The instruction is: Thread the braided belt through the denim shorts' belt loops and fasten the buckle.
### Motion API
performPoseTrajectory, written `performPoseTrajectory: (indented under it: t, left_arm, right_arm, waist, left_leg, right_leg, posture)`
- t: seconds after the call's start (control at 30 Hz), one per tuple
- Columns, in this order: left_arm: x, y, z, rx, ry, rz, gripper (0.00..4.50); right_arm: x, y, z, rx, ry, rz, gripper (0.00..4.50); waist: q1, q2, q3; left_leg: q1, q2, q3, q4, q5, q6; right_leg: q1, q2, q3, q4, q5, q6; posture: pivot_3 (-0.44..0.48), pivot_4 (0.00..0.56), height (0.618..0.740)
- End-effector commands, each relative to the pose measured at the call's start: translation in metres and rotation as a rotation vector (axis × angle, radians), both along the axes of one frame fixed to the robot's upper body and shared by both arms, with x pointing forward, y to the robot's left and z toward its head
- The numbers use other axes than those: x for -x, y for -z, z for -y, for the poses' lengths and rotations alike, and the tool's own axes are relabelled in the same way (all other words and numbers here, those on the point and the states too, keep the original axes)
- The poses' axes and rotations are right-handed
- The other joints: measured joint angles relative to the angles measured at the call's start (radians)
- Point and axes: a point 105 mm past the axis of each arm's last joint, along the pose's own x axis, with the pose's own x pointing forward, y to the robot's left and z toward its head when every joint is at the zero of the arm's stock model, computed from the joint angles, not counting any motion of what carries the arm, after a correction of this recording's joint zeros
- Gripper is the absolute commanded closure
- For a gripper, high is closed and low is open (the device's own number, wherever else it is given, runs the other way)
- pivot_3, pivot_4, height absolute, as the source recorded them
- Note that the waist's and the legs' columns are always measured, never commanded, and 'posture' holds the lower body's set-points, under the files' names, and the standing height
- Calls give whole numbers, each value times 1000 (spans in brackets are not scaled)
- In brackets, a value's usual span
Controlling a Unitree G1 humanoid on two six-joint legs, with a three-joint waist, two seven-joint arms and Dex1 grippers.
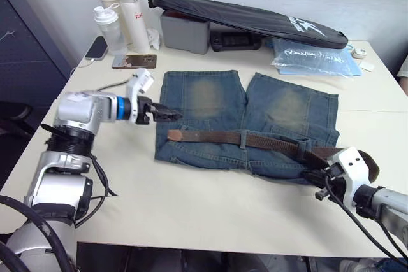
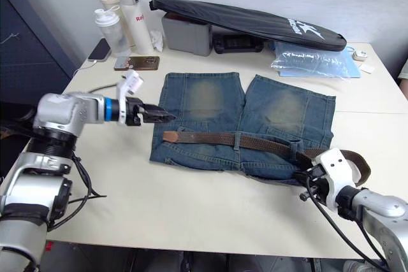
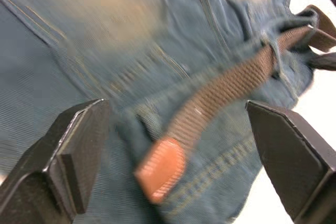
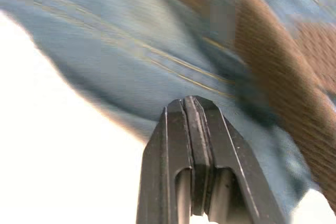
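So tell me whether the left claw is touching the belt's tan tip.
Apart. In the left wrist view the left claw stands open, its fingers clear either side of the tan tip.

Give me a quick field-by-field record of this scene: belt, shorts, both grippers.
belt: lies along the shorts' waistband, tan tip toward the robot's left
shorts: flat on the table, legs pointing away from the robot
left gripper: open, fingers either side of the tan tip
right gripper: shut, empty, at the shorts' right end
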Motion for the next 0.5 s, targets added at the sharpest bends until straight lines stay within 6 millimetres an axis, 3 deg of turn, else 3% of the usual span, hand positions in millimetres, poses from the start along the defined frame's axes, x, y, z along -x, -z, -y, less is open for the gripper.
performPoseTrajectory:
  t: [0.03,0.23,0.33,0.5]
  left_arm:
    - [-2,-16,-9,-43,32,113,0]
    - [16,-18,3,-90,206,166,0]
    - [5,-18,3,-142,158,236,0]
    - [19,-20,16,-150,293,293,0]
  right_arm:
    - [2,-24,-23,64,-159,78,3842]
    - [-10,-15,-41,327,-339,102,1443]
    - [-15,7,-48,425,-427,31,81]
    - [-37,21,-41,474,-403,-17,35]
  waist:
    - [1,1,1]
    - [1,1,1]
    - [2,2,1]
    - [3,2,1]
  left_leg:
    - [0,0,1,0,0,0]
    - [0,0,0,0,-1,1]
    - [-1,0,0,0,-1,1]
    - [-1,0,0,3,-2,2]
  right_leg:
    - [0,0,1,0,0,0]
    - [-1,-1,1,0,0,0]
    - [-1,-1,1,0,0,0]
    - [-1,-2,1,1,0,0]
  posture:
    - [0,150,740]
    - [0,150,740]
    - [0,150,740]
    - [0,150,740]
